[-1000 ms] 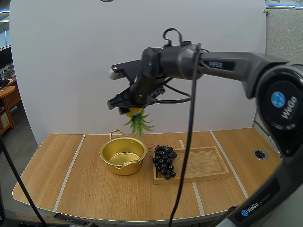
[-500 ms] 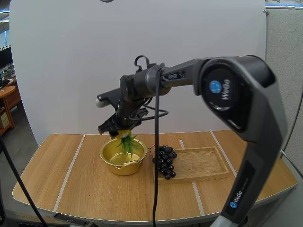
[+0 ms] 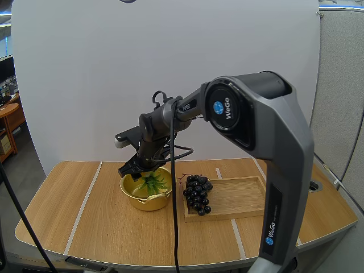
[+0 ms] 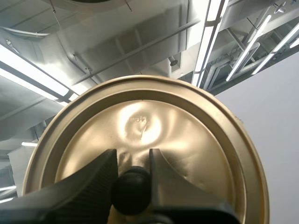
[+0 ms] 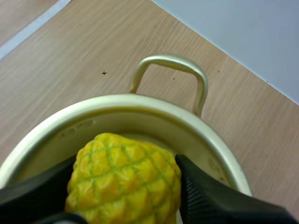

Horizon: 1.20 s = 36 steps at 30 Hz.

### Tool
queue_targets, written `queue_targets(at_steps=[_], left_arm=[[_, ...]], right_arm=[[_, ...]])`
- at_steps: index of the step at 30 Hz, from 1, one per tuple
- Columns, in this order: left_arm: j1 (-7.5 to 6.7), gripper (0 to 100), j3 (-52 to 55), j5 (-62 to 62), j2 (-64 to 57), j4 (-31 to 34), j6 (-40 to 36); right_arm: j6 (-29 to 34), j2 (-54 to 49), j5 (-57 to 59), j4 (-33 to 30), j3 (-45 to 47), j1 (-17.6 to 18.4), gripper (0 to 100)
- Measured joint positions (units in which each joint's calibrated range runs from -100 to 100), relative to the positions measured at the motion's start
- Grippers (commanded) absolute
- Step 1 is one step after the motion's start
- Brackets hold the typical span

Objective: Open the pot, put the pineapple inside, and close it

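right tool (image 3: pixel 140 169) and pineapple (image 5: pixel 124 177) block the pot (image 3: pixel 144 203) mouth.

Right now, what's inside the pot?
The pineapple, crown down, pinched in the right gripper, hangs partly inside the pot. Its leaves and body cover much of the pot floor, so anything beneath is hidden.

a robot lab: taped wooden table (image 3: pixel 102 222), white screen (image 3: pixel 74 79) behind.

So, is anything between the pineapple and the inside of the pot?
Nothing visible. The pot is open, its lid held in the left end effector, and the pineapple, gripped by the right end effector, hangs at the pot's mouth.
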Motion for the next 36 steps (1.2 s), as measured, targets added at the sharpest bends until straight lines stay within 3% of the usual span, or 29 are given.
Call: queue_targets(at_steps=[12, 13, 14, 16, 18, 36], left_arm=[[0.0, 0, 0.0, 0.0, 0.0, 0.0, 0.0], [0.0, 0, 0.0, 0.0, 0.0, 0.0, 0.0], [0.0, 0, 0.0, 0.0, 0.0, 0.0, 0.0], [0.0, 0, 0.0, 0.0, 0.0, 0.0, 0.0], [0.0, 0, 0.0, 0.0, 0.0, 0.0, 0.0], [0.0, 0, 0.0, 0.0, 0.0, 0.1, 0.0]], right_arm=[[-1.3, 4.4, -1.7, 0.0, -1.0, 0.0, 0], [-1.3, 4.5, -1.5, 0.0, -1.6, 0.0, 7], [-1.6, 4.8, -1.4, 0.2, -1.8, 0.0, 21], [-1.9, 4.9, -0.7, 0.9, -2.7, 0.0, 56], [-2.5, 4.9, -0.5, 1.8, -3.4, 0.0, 100], [-2.6, 0.7, 4.7, 2.6, -4.1, 0.0, 100]])
